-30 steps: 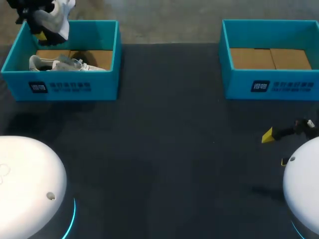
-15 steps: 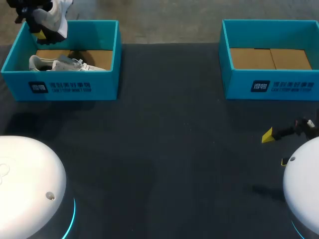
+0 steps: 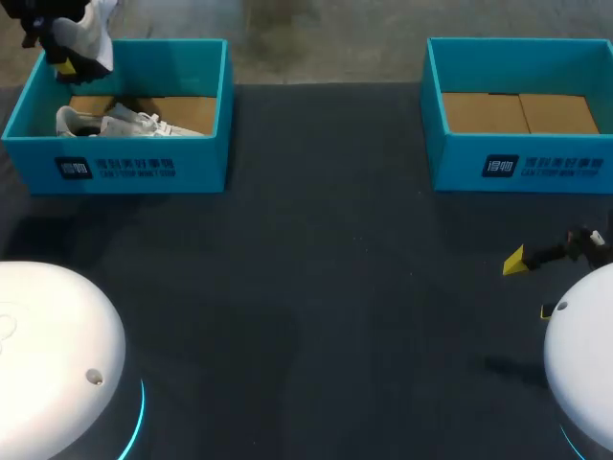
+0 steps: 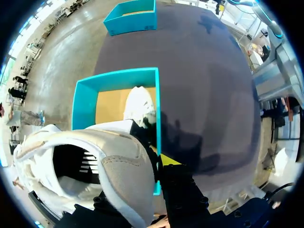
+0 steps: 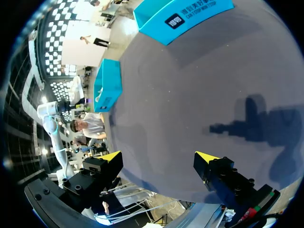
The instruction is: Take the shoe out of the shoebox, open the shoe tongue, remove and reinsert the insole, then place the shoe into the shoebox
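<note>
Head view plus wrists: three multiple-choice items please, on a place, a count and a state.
1. The lifted shoe is: A. inside the right-hand box; B. in the left gripper, above the left shoebox; C. lying between the boxes.
2. Shoes lying in the left shoebox: A. none; B. one; C. three.
3. The right gripper is: A. open and empty; B. shut on an insole; C. shut on a shoe.
B: it hangs clamped above the box's far corner.
B: one white shoe lies on the cardboard floor.
A: its yellow tips stand apart, nothing between.
</note>
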{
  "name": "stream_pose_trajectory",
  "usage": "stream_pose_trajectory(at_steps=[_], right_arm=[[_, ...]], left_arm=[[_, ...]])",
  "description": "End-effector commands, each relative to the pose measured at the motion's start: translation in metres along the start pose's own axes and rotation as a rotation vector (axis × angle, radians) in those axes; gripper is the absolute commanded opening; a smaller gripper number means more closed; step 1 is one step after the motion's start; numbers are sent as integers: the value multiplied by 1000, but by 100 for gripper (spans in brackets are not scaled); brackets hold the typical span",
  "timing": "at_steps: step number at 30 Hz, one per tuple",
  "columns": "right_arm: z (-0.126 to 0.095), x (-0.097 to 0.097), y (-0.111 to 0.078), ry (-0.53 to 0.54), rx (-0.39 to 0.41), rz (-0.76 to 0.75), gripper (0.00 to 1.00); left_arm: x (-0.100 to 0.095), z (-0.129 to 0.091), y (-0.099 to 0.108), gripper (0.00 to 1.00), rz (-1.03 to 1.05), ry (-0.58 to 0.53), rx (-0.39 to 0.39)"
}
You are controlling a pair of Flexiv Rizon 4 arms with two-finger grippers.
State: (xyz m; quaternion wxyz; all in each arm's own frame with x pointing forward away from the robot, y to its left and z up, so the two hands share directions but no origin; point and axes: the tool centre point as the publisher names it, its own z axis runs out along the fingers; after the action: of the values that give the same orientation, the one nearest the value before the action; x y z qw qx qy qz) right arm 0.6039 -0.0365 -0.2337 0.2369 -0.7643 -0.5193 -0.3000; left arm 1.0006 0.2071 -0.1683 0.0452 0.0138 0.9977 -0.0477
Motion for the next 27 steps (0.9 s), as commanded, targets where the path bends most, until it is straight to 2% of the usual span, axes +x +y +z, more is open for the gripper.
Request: stream_pose_trajectory(at_steps=[1, 6, 14, 19, 27], right_arm=[[-7, 0, -11, -1, -16, 1, 100], [-7, 0, -11, -1, -16, 1, 100], [-7, 0, -11, -1, -16, 1, 100], [-7, 0, -11, -1, -16, 1, 100], [-7, 0, -11, -1, -16, 1, 100]], left_arm=[[-16, 8, 20, 0, 19, 6, 15], [-37, 10, 41, 0, 3, -8, -14], [-55, 13, 59, 0, -5, 28, 19], [-63, 14, 66, 0, 128, 39, 49], [-66, 17, 77, 0, 456, -7, -4]])
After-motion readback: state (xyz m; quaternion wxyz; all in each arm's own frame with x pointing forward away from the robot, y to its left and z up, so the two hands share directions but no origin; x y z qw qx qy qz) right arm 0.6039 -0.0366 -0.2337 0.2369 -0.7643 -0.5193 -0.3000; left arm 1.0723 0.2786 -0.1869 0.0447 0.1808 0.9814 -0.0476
